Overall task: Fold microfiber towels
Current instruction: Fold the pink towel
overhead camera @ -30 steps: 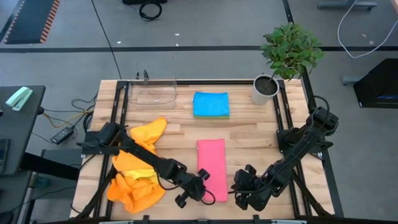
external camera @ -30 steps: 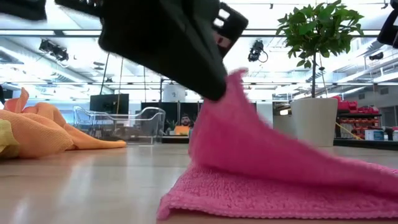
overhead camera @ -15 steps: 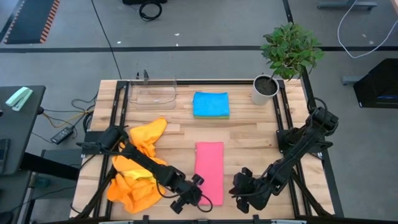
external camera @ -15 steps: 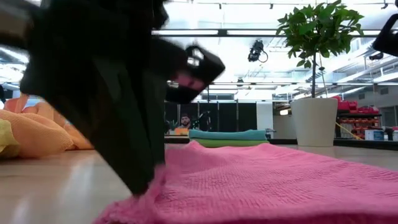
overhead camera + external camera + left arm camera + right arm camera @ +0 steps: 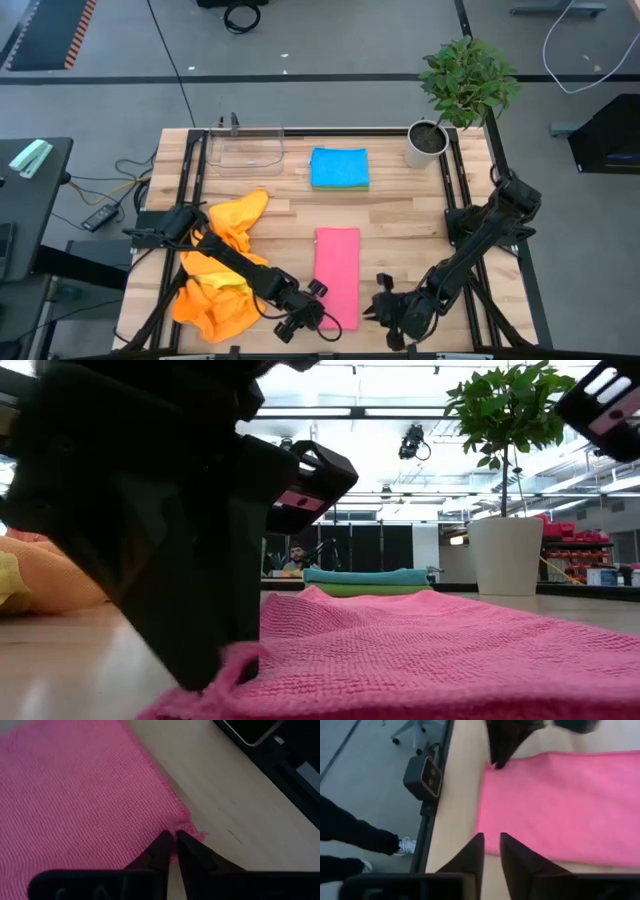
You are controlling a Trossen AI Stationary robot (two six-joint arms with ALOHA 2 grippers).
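Right jaws began opening beside pink towel point(image 5: 337, 274).

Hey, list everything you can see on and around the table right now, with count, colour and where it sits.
Pink towel: one, pink, folded into a long strip, near-centre of the table.
Folded towels: a small stack, blue on top with green under it, far centre.
Loose towels: a crumpled heap, orange and yellow, left side.
Plastic tray: one, clear, far left corner.
Potted plant: one, green in a white pot, far right corner.
Table: one, light wood.
People: two, one in the room behind, one by the table's near side.
Left gripper: dark, at the pink towel's near left corner, fingers slightly parted.
Right gripper: dark, just off the pink towel's near right edge, fingers slightly parted.
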